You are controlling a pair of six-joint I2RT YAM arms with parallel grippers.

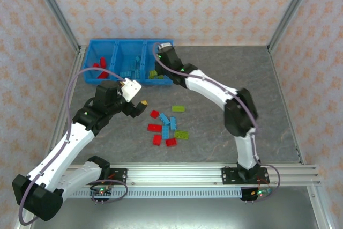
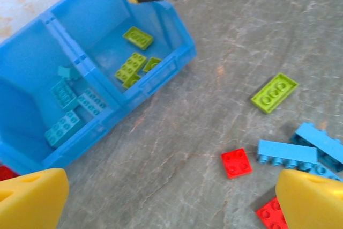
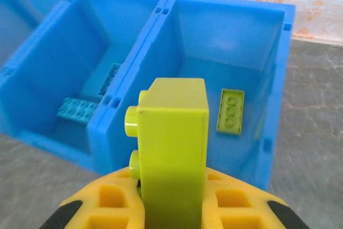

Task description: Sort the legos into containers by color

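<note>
My right gripper point(image 3: 172, 199) is shut on a yellow-green lego point(image 3: 174, 127), held upright just in front of the right compartment of the blue bin point(image 3: 230, 10). A flat yellow-green lego point(image 3: 230, 111) lies in that compartment and light blue legos point(image 3: 79, 108) lie in the middle one. From above, the right gripper point(image 1: 161, 57) hangs over the bin's point(image 1: 128, 42) right end, and red legos point(image 1: 99, 68) sit in the left compartment. My left gripper point(image 2: 171, 202) is open with nothing between its fingers, over bare table beside a small red lego point(image 2: 236, 163).
Loose legos lie mid-table: a yellow-green one point(image 1: 178, 109), red ones point(image 1: 154, 127) and light blue ones point(image 1: 164, 119). In the left wrist view a yellow-green plate point(image 2: 274, 93) and a long blue brick point(image 2: 286, 153) lie right of the bin point(image 2: 179, 57).
</note>
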